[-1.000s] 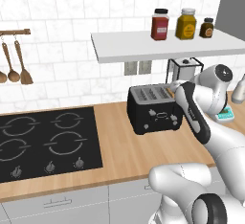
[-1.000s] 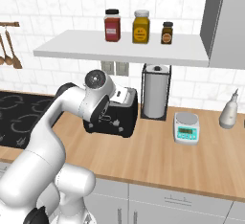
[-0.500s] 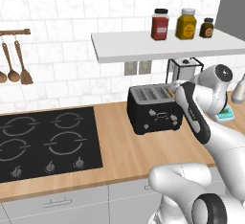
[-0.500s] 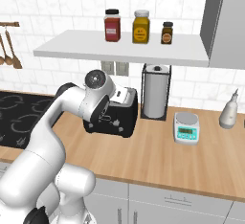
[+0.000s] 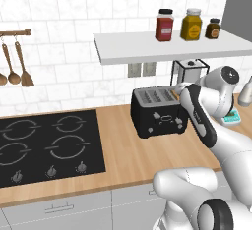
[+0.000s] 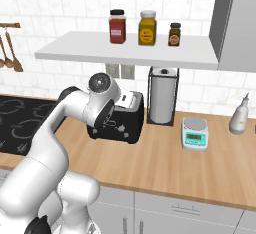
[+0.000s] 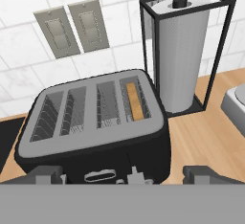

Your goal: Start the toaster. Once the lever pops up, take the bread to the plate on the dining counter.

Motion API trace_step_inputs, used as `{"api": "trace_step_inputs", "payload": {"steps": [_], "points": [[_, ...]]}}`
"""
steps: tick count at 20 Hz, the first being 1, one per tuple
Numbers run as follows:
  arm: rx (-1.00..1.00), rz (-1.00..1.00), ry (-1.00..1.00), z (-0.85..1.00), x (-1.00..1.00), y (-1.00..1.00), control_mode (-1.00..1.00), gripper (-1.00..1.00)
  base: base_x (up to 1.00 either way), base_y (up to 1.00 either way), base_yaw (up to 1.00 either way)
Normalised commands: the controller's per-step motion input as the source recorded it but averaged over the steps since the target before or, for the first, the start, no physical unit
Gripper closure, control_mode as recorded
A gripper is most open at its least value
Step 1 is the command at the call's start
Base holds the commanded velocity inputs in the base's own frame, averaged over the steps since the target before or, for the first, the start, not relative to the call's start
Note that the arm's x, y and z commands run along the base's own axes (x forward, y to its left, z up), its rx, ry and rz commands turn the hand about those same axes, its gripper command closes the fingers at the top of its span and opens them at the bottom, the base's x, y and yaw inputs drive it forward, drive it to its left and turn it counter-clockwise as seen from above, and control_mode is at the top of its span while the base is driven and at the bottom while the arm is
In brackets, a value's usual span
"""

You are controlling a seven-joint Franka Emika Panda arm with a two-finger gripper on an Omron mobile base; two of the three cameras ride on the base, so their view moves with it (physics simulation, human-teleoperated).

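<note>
We see our two-finger gripper (image 7: 122,174) spread wide, holding nothing, above the black boxy four-slot toaster (image 7: 93,127) on the light-wood wall counter (image 5: 123,145); the light-brown bread slice (image 7: 134,102) sits in its rightmost slot

The wall (image 5: 74,8) is white tile — a white shelf (image 6: 125,53) at 12 o'clock holds three jars (image 6: 145,27). Wooden spoons (image 5: 15,67) hang at 9 o'clock. The wood counter (image 6: 175,168) has grey drawers (image 6: 175,213) below. A black stove (image 5: 44,148) sits at 8 o'clock — two wall switches (image 7: 72,29) are at 11 o'clock in the hand view.
</note>
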Motion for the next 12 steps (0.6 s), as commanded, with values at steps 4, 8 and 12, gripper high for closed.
{"api": "trace_step_inputs", "payload": {"steps": [4,8,12], "points": [[0.0,0.0,0.0,0.0,0.0,0.0,-1.0,-1.0,0.0,0.0,0.0],[0.0,0.0,0.0,0.0,0.0,0.0,-1.0,-1.0,0.0,0.0,0.0],[0.0,0.0,0.0,0.0,0.0,0.0,-1.0,-1.0,0.0,0.0,0.0]]}}
